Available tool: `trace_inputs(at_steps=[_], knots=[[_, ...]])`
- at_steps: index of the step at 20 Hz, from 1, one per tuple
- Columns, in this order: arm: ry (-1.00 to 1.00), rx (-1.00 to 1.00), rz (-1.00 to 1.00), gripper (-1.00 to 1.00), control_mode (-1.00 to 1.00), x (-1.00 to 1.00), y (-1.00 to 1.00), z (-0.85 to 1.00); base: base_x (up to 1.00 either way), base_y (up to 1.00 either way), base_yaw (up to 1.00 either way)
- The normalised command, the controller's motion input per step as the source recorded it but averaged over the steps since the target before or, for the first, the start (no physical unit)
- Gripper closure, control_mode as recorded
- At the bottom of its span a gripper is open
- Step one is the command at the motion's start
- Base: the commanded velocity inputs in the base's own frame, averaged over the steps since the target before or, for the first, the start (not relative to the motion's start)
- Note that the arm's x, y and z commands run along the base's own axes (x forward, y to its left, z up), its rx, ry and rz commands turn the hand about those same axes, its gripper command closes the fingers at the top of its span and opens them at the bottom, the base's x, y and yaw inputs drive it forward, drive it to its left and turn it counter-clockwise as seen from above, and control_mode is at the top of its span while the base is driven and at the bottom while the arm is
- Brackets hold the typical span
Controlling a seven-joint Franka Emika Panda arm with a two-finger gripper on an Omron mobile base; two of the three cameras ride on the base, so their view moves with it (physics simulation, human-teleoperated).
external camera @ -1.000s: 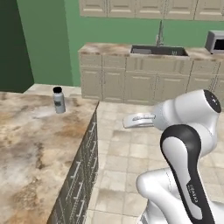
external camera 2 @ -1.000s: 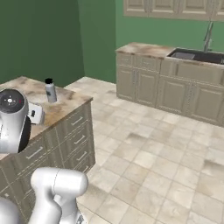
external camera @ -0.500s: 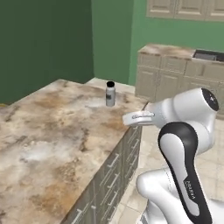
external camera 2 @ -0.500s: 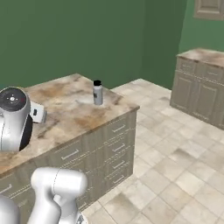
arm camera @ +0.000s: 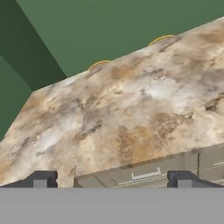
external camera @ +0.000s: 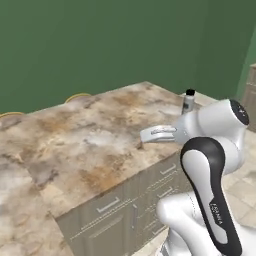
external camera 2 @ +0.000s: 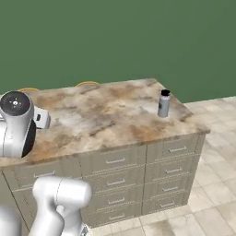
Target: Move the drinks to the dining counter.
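One of the drinks, a pale grey bottle (external camera: 188, 101) with a black cap, stands upright near the right end of the dining counter (external camera: 85, 145). From the right base view the same bottle (external camera 2: 163, 103) is close to the counter's right edge (external camera 2: 110, 120). My gripper (external camera: 146, 135) hovers over the counter's front edge, left of the bottle and well apart from it. In the hand view the gripper (arm camera: 112, 180) is open, its fingertips (arm camera: 41, 179) wide apart with nothing between them, looking across the marbled top (arm camera: 131, 109).
Beige drawer fronts (external camera 2: 115, 161) with silver handles run below the countertop. Two yellow rounded seat tops (external camera: 77, 95) peek over the counter's far edge against the green wall. Tiled floor (external camera 2: 216, 207) lies to the right of the counter.
The base has driven and turned, so the whole scene has shifted: the counter now lies straight ahead and closer. The bottle has not moved on it. The arm keeps its pose.
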Motion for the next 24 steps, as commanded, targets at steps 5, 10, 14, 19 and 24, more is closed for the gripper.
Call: trace_inputs(at_steps=[5,10,14,19,24], knots=[[0.0,0.0,0.0,-1.0,1.0,0.0,0.0,0.0,-1.0,-0.04,0.53],[0.0,0.0,0.0,-1.0,1.0,0.0,0.0,0.0,-0.98,0.06,0.5],[0.0,0.0,0.0,-1.0,1.0,0.0,0.0,0.0,-0.54,0.26,0.54],[0.0,0.0,0.0,-1.0,1.0,0.0,0.0,0.0,-0.25,0.13,0.53],[0.0,0.0,0.0,-1.0,1.0,0.0,0.0,0.0,-0.52,0.16,0.57]])
